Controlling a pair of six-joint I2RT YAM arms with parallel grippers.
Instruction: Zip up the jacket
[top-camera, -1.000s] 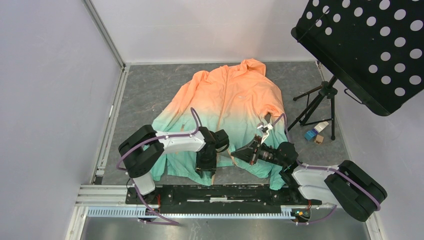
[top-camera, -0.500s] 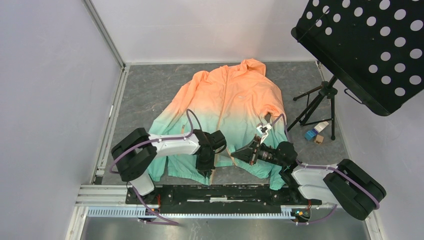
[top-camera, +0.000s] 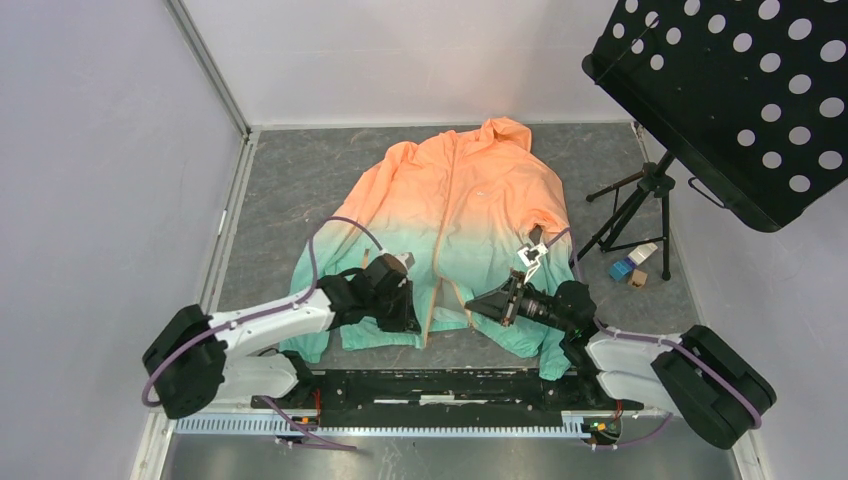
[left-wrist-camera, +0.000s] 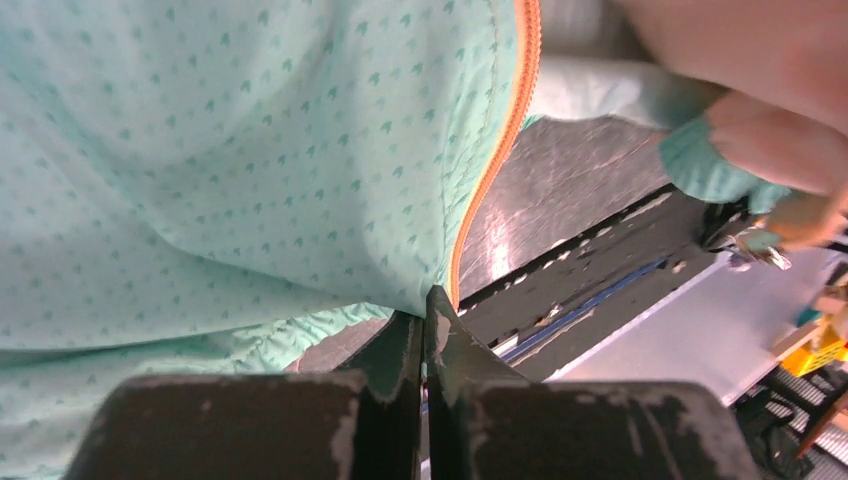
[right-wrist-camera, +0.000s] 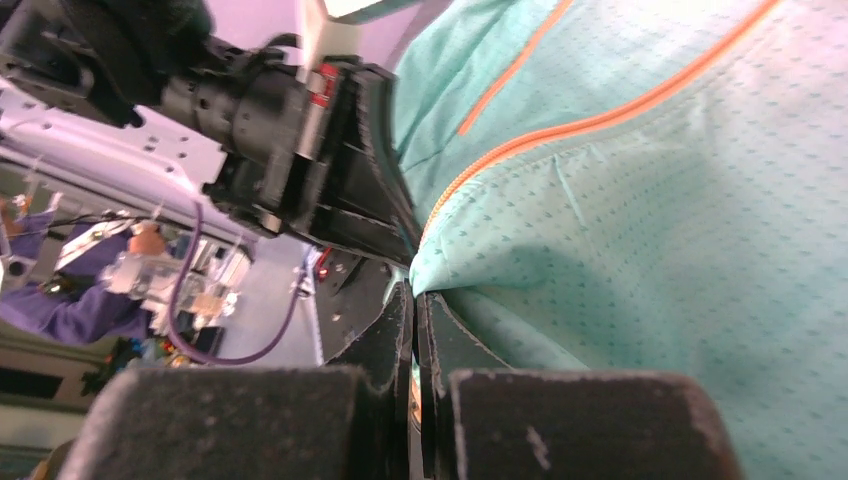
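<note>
The jacket (top-camera: 455, 210) lies flat on the grey floor, hood at the far end, orange on top and mint green below. Its orange centre zipper (top-camera: 447, 215) is apart at the bottom hem. My left gripper (top-camera: 412, 322) is shut on the left front panel's lower corner, by the orange zipper edge (left-wrist-camera: 470, 215); its jaws are pressed together in the left wrist view (left-wrist-camera: 427, 302). My right gripper (top-camera: 472, 308) is shut on the right panel's lower corner, with mint fabric (right-wrist-camera: 640, 230) pinched between its jaws (right-wrist-camera: 413, 296). The left gripper's black body (right-wrist-camera: 300, 140) shows just beyond.
A black perforated music stand (top-camera: 730, 90) on a tripod (top-camera: 635, 215) stands at the right, with small boxes (top-camera: 630, 268) at its foot. A metal rail (top-camera: 430, 385) runs along the near edge. A wall frame (top-camera: 225, 230) borders the left.
The left arm has stretched out low and to the left, and its gripper has shifted slightly up at the hem. The right gripper has stayed at the hem.
</note>
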